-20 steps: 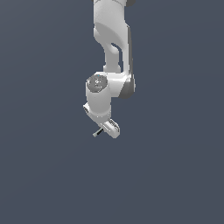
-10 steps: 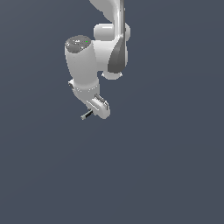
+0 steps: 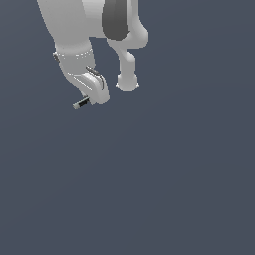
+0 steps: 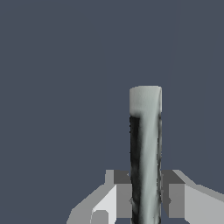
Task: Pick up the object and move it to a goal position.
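Between end effector fingers: stick, clamped.

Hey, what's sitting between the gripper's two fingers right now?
The thin black-and-grey marker-like stick sits between the gripper fingers, clearest in the wrist view.

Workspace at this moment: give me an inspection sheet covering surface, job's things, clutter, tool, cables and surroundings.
Surface: nothing seen, only a flat dark grey-blue backdrop.
Job's things: marker, light grey end and black part sticking out towards the exterior view's left; clamped between the fingers in the wrist view.
Clutter: nothing seen.
Tool: tool shut on the marker, on the white arm.
Cables: nothing seen.
Surroundings: nothing seen; no goal marking visible.
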